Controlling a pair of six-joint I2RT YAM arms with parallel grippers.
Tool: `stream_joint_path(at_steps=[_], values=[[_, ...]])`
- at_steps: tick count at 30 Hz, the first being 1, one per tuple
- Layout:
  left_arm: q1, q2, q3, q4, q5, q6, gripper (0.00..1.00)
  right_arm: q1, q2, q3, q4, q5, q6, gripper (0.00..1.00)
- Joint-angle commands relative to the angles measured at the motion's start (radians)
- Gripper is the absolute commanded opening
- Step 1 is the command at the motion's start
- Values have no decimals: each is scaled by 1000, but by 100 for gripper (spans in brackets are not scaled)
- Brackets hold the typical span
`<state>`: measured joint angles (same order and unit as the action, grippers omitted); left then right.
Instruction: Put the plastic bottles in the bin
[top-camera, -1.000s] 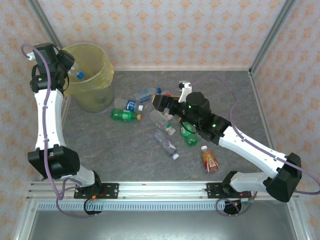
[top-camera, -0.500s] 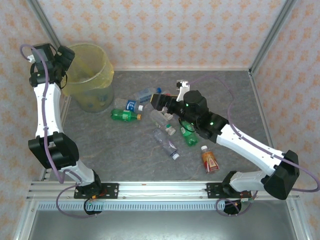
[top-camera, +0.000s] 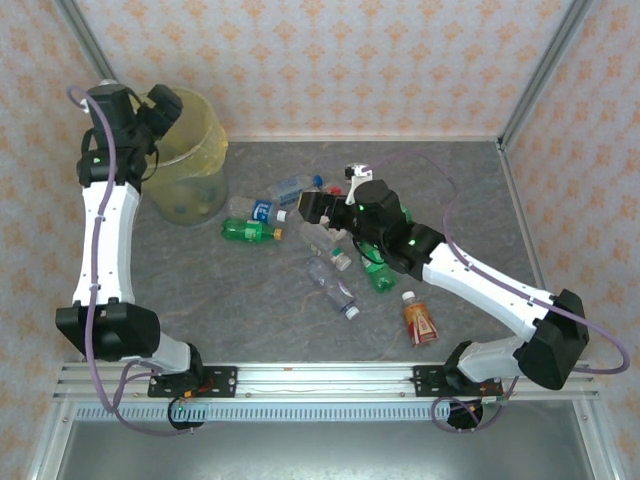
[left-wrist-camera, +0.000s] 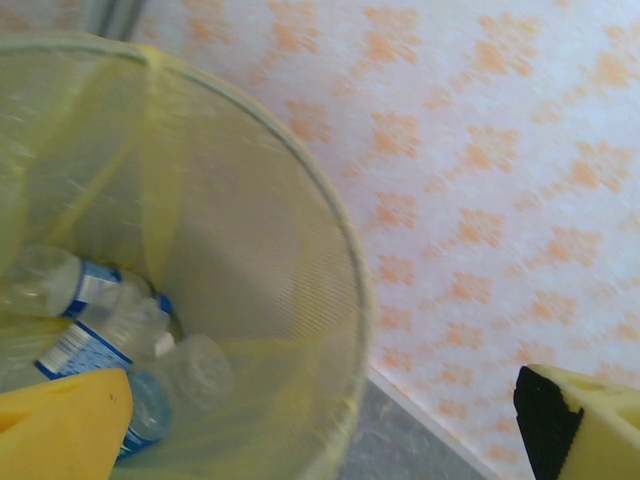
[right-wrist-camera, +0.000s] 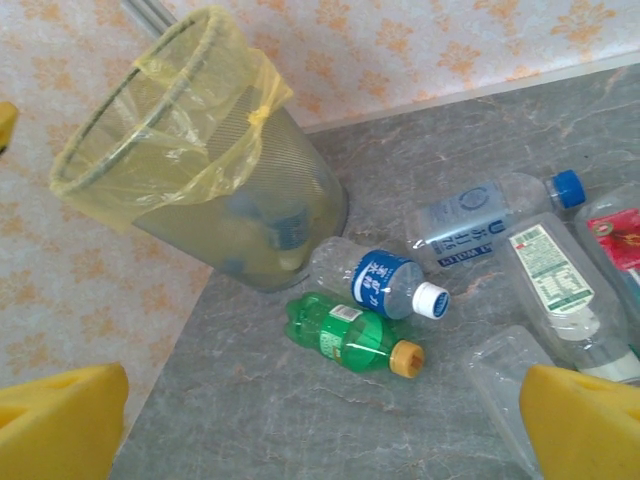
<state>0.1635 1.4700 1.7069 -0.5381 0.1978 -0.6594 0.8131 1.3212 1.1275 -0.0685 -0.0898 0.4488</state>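
The bin (top-camera: 200, 185) with its yellow liner stands at the back left. My left gripper (top-camera: 165, 104) hovers over its near-left rim, open and empty; in the left wrist view my left gripper (left-wrist-camera: 320, 440) looks down at clear, blue-labelled plastic bottles (left-wrist-camera: 95, 315) inside the bin (left-wrist-camera: 345, 250). Several bottles lie mid-table: a green one (top-camera: 249, 232), a blue-labelled clear one (top-camera: 262, 210), other clear ones (top-camera: 333, 288), another green one (top-camera: 378, 272) and an orange-red one (top-camera: 420, 320). My right gripper (top-camera: 312, 206) is open above this cluster, pointing left toward the bin.
Patterned walls close off the back and both sides, with metal posts (top-camera: 535, 75) in the corners. The grey tabletop (top-camera: 230, 300) has free room at the front left and the right. The arm bases sit on a rail (top-camera: 320, 380) at the near edge.
My left gripper opened and dropped its clear blue-capped bottle into the bin, then shifted right over the rim. My right gripper sank slightly toward the bottles, staying open.
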Motion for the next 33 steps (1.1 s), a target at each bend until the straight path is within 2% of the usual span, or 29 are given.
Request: stream_joint_path(at_steps=[1,8,12,17,22,26,29,33], values=[[-85,-40,-43,-30,-73,66,99,7,14,16,-55,69,-13,100],[-246,-126,-217,-40,-128,118,99,10,23,-36,-202,85,-22,100],[-309,-166,-304,-71,-172,151,99,56,21,-105,-260,84,-43,100],[-327,-218,-413,-85,-293,207,99,148,25,-201,-273,83,-14,99],[-327,-273,-487,-64,-353,222,99,234,33,-291,-260,96,9,96],[-325,-327,-569,21,-275,212,99,244,43,-349,-236,77,20,92],[-325,-362,-640,80,-264,165,99,244,64,-377,-215,83,4,87],[-325,-387,-701,112,-198,127,99,244,114,-380,-184,91,-22,87]])
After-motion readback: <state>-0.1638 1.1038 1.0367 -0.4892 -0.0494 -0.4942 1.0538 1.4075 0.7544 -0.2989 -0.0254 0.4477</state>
